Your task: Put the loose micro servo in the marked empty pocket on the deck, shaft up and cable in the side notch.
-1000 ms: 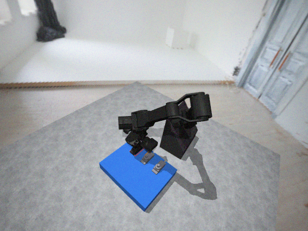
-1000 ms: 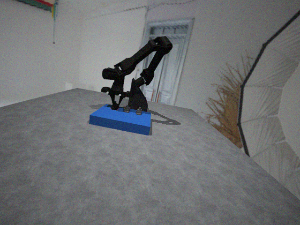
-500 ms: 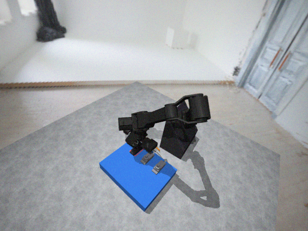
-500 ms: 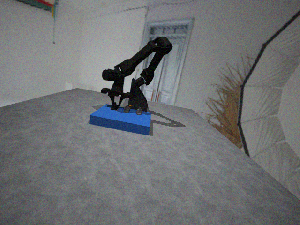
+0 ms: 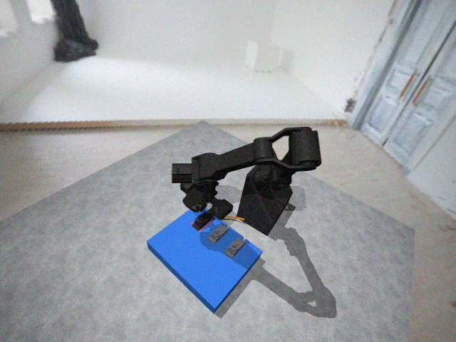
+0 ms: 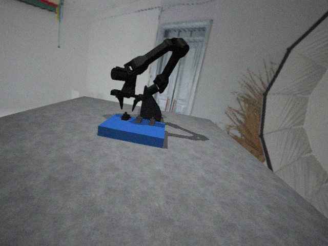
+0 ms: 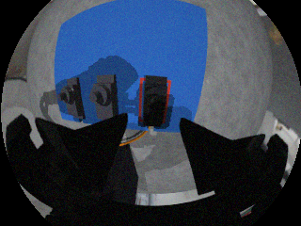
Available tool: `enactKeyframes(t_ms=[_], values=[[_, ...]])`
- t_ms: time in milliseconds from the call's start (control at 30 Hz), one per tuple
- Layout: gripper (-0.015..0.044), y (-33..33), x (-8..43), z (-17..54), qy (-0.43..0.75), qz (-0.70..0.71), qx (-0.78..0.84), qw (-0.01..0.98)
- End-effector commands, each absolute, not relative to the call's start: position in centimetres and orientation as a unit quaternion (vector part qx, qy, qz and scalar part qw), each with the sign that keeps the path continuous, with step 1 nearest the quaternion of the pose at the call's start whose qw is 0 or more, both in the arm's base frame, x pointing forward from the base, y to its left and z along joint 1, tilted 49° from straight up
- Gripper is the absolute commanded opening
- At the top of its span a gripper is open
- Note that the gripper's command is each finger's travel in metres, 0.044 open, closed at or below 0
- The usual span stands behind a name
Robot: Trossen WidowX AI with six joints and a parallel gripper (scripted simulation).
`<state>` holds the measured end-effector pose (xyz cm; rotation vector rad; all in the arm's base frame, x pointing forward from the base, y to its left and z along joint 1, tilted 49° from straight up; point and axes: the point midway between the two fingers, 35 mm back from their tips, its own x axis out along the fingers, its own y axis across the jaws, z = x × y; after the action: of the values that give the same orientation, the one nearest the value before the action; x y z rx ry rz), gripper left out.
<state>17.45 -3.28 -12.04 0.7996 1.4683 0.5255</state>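
Open gripper (image 5: 209, 210) (image 6: 127, 109) (image 7: 154, 120) hovers above black servo (image 5: 202, 221) (image 6: 125, 116) (image 7: 155, 101), pointing down.

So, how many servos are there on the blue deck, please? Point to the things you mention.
3. One black servo (image 5: 203, 220) (image 6: 125, 116) (image 7: 155, 100) at the red-marked pocket; beside it, a grey servo (image 5: 218, 234) (image 6: 138, 119) (image 7: 106, 96); beyond that, another grey one (image 5: 234, 247) (image 6: 151, 121) (image 7: 73, 98). I see none hidden.

high top view facing down, low exterior sidelong, close wrist, all sharing blue deck (image 5: 194, 265) (image 6: 130, 136) (image 7: 136, 38)

Spread fingers frame a black servo (image 7: 155, 101) within a red outline (image 7: 141, 101) on blue.
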Motion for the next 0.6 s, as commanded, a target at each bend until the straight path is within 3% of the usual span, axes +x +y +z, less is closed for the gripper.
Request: enactKeyframes(t_ms=[0, 100, 267, 567], values=[[0.0371, -5.2, 20.2, -11.6, 0.64, 0.229, 0.347, 0.647], [0.044, -7.0, 23.0, -10.6, 0.64, 0.23, 0.346, 0.647], [0.044, -9.1, 26.7, -8.5, 0.64, 0.231, 0.345, 0.647], [0.044, -12.5, 25.7, -5.5, 0.637, 0.231, 0.338, 0.653]])
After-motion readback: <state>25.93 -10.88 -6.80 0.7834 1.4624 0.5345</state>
